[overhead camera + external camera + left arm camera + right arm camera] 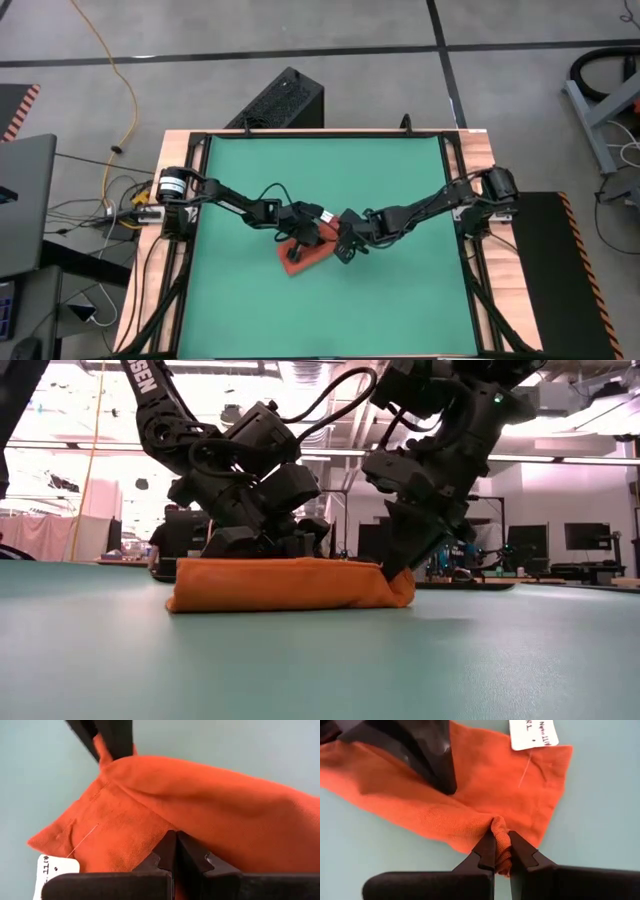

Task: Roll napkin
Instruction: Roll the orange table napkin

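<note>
Low view puts the napkin [290, 584] closest to the camera: an orange-red roll lying flat on the green table [320, 660], already a thick tube from this side. Right behind and on top of it both arms come down together.

From its own wrist camera, the right gripper [501, 851] has its fingers [487, 851] pinched on a little ridge of the cloth, near the end where the white tag [532, 732] sits. My guess is that pinch is there to keep the rolled edge tight so it doesn't spring open.

The left gripper [176, 851] is fully closed, fingertips together, and pressed against the fabric. I can't see any cloth caught between them, so it looks more like it's pushing or pinning the roll than holding it.

From above, the bundle sits about mid-table, a bit toward the near edge, with both grippers meeting right over it. A flat flap with the tag pokes out past the roll, so I'd say the rolling is well along but not finished.

Beyond the table it's just lab clutter and cables on the floor.
</note>
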You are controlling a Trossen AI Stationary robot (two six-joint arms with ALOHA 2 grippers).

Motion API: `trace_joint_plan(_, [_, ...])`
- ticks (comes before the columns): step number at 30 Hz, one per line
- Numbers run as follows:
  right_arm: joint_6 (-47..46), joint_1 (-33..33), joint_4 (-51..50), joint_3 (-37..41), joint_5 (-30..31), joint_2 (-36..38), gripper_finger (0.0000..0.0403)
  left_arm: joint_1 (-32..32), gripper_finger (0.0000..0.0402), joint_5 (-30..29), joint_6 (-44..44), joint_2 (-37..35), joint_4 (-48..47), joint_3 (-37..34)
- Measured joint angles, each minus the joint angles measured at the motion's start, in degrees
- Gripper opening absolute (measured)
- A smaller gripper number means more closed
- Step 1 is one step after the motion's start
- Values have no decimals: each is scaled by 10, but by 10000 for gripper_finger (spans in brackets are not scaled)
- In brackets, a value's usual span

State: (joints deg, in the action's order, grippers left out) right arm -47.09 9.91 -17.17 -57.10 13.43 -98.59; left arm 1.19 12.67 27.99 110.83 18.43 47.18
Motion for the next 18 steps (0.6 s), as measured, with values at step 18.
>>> trace_joint_plan(18, [38,-43,12,0,-16,0,34,0,0,11,12,0,5,0])
